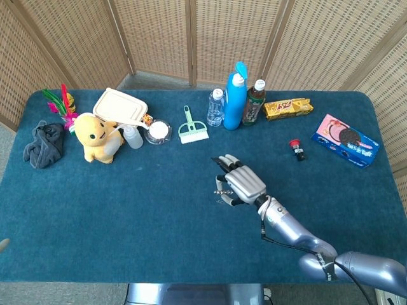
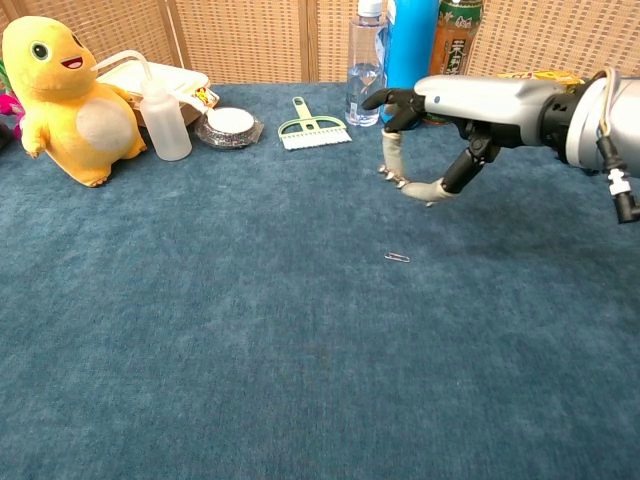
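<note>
My right hand (image 1: pixel 241 183) hovers palm down over the middle of the blue table (image 1: pixel 127 216), its fingers bent downward and apart with nothing between them. In the chest view the right hand (image 2: pixel 455 110) hangs just above and behind a small metal paperclip (image 2: pixel 397 257) lying on the cloth. The paperclip (image 1: pixel 220 202) lies close beside the thumb, apart from it. Behind the hand stand a tall blue bottle (image 1: pixel 235 95), a clear water bottle (image 1: pixel 216 107) and a tea bottle (image 1: pixel 254 101). My left hand shows in neither view.
A green brush (image 1: pixel 191 129), a small round jar (image 1: pixel 158 131), a squeeze bottle (image 1: pixel 132 136), a yellow plush (image 1: pixel 96 136) and a lidded box (image 1: pixel 119 107) sit at the back left. A biscuit pack (image 1: pixel 288 108), a cookie box (image 1: pixel 346 140) and a small red item (image 1: pixel 296 148) lie at the right.
</note>
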`<state>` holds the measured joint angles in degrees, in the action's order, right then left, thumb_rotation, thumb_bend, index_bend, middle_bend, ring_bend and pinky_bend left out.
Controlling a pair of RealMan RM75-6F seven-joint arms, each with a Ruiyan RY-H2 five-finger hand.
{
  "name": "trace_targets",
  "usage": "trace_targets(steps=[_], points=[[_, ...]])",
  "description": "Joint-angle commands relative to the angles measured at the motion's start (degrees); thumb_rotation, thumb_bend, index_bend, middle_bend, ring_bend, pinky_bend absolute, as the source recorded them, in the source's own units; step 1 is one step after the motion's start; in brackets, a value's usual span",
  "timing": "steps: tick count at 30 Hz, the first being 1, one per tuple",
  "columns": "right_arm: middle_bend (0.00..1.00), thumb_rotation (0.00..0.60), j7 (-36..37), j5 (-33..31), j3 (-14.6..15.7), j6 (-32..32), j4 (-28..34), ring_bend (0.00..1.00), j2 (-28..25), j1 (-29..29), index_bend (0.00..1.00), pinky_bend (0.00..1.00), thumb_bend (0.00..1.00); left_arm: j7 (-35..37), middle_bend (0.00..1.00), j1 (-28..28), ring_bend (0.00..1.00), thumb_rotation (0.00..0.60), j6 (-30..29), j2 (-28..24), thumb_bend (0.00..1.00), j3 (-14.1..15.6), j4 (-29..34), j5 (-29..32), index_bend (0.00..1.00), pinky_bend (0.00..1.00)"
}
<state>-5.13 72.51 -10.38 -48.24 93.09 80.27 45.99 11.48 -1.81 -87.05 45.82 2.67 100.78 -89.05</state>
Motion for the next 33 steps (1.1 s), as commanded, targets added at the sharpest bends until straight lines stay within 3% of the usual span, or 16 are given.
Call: trace_targets(steps=[1,17,33], points=[[0.0,0.6,2.4,-0.9,-0.8,1.1,1.8,0.0,-0.4,0.4,0.59,0.0,0.55,0.3,0.0,-0.1,0.0,0.6,-0.2,-0.1,0.36,0.0,-0.1,-0.1,0.0,0.05],[0.0,0.6,12.4,-5.9,-3.9,7.1,0.7,0.0,6.3,4.1,0.61,0.0,0.56,1.2,0.0,-0.3,0.0,0.6,-0.7,-0.4,0.36,0.3,-0.2,-0.8,0.0,0.05],[0.0,0.6,12.3,-10.4,-4.7,9.6,-6.5,0.0,11.1,7.3,0.62,0.0,0.56,1.6,0.0,0.0,0.0,0.6,-0.1,-0.4,0.36,0.4,-0.5,-0.8,0.0,0.05]])
